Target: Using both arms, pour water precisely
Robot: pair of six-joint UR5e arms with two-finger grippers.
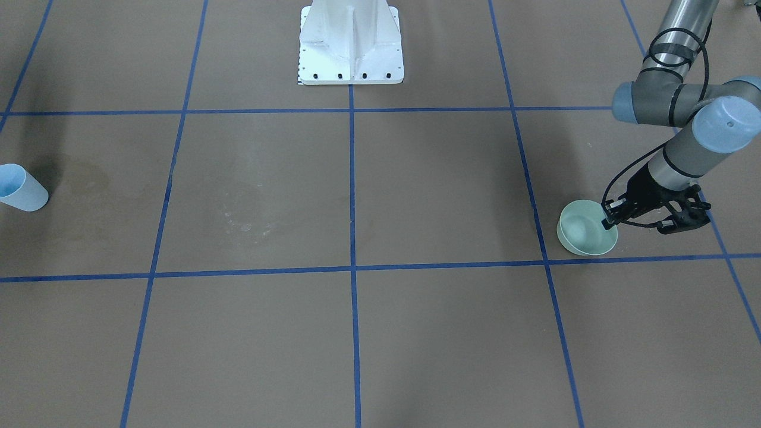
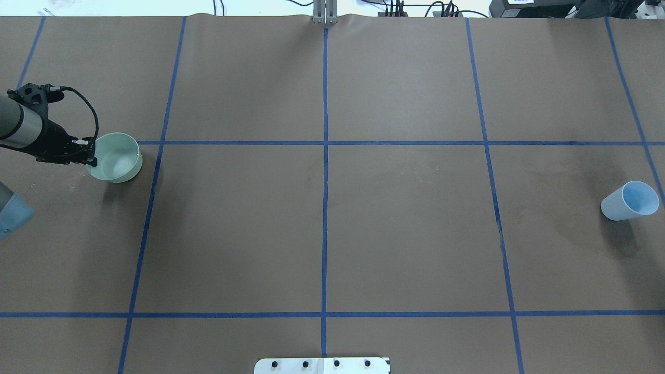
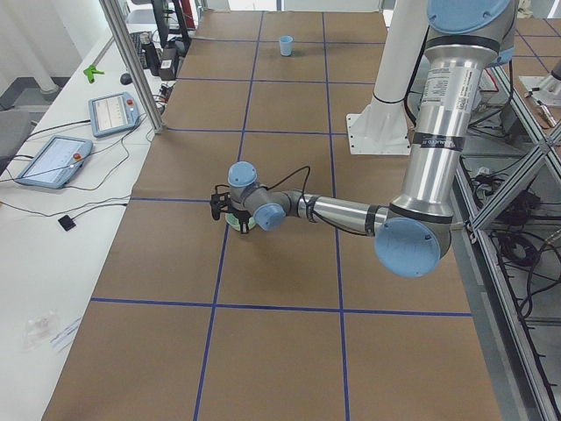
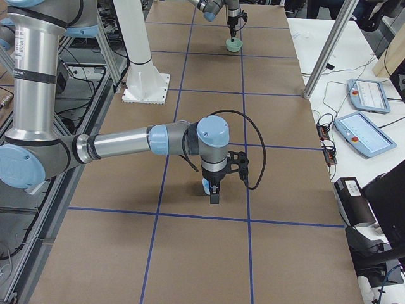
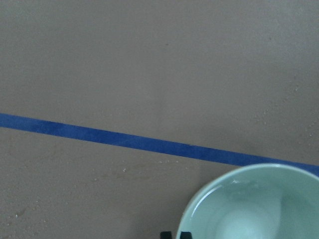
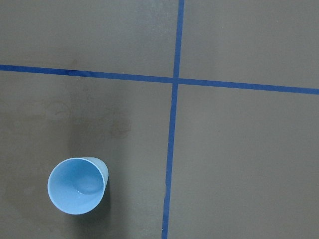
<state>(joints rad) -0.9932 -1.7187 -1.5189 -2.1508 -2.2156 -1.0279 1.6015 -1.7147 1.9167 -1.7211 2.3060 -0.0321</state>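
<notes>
A pale green bowl (image 1: 585, 229) (image 2: 117, 156) (image 5: 254, 209) stands on the brown table near the end on my left. My left gripper (image 1: 611, 219) (image 2: 89, 155) (image 5: 174, 234) reaches down from above, its fingertips close together on the bowl's rim. A light blue cup (image 2: 629, 200) (image 1: 21, 189) (image 6: 77, 185) stands upright at the opposite end. In the exterior right view my right gripper (image 4: 215, 193) hangs pointing down beside the cup (image 4: 205, 185); I cannot tell whether it is open or shut. The water shows only as a faint glossy patch in the bowl's bottom.
The white pedestal (image 1: 351, 44) (image 2: 322, 365) stands at the robot's edge of the table. Blue tape lines (image 2: 326, 156) divide the brown paper, which has dried stains (image 1: 244, 223) in the middle. A side bench carries control tablets (image 3: 110, 112) (image 4: 373, 136) behind metal posts (image 3: 131, 61).
</notes>
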